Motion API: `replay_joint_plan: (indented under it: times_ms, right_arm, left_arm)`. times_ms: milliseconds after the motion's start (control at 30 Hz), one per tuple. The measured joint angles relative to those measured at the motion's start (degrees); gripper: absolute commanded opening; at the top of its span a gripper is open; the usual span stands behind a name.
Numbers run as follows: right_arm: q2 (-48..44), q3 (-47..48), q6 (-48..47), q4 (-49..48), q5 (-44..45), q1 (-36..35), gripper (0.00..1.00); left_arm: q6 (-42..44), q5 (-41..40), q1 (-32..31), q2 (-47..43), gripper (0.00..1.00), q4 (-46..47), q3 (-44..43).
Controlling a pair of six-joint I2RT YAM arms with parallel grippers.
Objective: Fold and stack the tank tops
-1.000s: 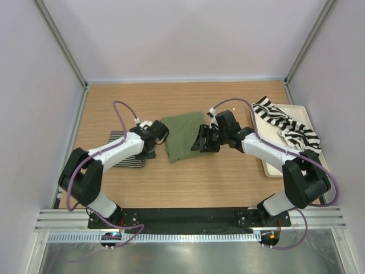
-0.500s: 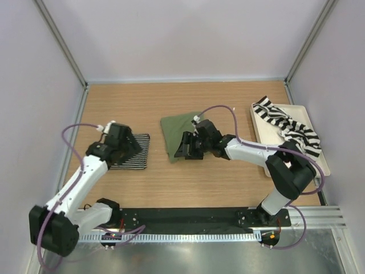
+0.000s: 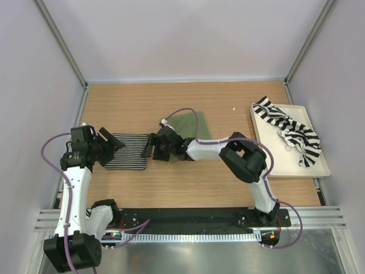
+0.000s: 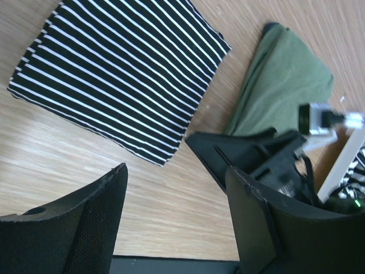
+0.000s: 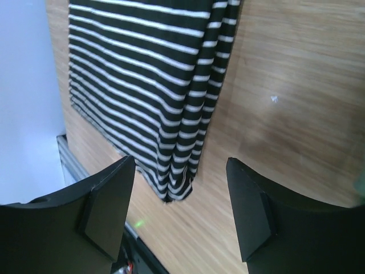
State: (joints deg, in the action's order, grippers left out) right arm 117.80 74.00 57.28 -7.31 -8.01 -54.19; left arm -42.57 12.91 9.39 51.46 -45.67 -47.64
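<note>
Gaping wide, left gripper [image 4: 175, 169] and right gripper [image 5: 180, 161] flank one pinstriped top [image 4: 122, 74], one olive top [image 4: 279, 80] nearby.

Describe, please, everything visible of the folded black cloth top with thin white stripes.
The pinstriped tank top is soft black cloth with fine white stripes, folded into a flat rectangle. It lies at the left of the wooden table, bare wood separating it from the olive green top. The open left gripper and right gripper flank it; neither holds it.

The left top [image 3: 126, 158] is showing fine black-and-white pinstripes, the middle top [image 3: 185, 125] plain olive green. The right top [image 3: 288, 128] is showing broad black-and-white stripes.
</note>
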Motion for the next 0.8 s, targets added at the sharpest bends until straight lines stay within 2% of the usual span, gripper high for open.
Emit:
replay_joint_plan:
  times_ms: [100, 267, 300, 333, 400, 433, 467, 500, 600, 800]
  right_arm:
    - [3.39, 2.93, 1.27, 0.11, 2.43, -0.87, 0.71]
    - [6.69, 7.67, 2.69, 0.52, 6.01, -1.73, 0.58]
    - [7.28, 8.26, 2.89, 0.57, 6.56, -1.84, 0.53]
    - [7.76, 8.52, 3.06, 0.59, 6.88, -1.92, 0.4]
    - [8.5, 8.79, 3.54, 0.66, 7.45, -2.08, 0.29]
    - [8.66, 8.79, 3.78, 0.87, 7.69, -2.12, 0.17]
    - [8.76, 8.46, 4.11, 1.09, 7.98, -2.19, 0.11]
    - [8.76, 8.39, 4.11, 1.14, 7.96, -2.23, 0.11]
    - [6.8, 4.5, 4.0, -0.37, 8.5, -2.32, 0.03]
    - [-3.15, -7.76, 1.33, 1.16, 7.02, -1.62, 0.01]
  left_arm:
    - [1.2, 1.99, 0.02, -1.62, 0.7, -0.92, -0.44]
    - [3.21, 2.8, 0.07, -1.97, 0.71, -2.4, -2.05]
    - [3.78, 2.8, 0.09, -1.95, 0.71, -2.67, -2.36]
    - [4.13, 2.78, 0.09, -1.9, 0.7, -2.84, -2.64]
    - [4.61, 2.8, 0.11, -1.73, 0.7, -2.93, -2.86]
    - [4.9, 2.78, 0.13, -1.64, 0.7, -2.99, -2.89]
    - [5.25, 2.78, 0.13, -1.49, 0.69, -3.08, -2.89]
    - [5.49, 2.78, 0.13, -1.38, 0.69, -3.1, -2.89]
    - [6.01, 2.78, 0.15, -1.33, 0.69, -3.1, -2.89]
    - [6.88, 3.15, 0.0, -0.74, 0.7, -2.97, -2.34]
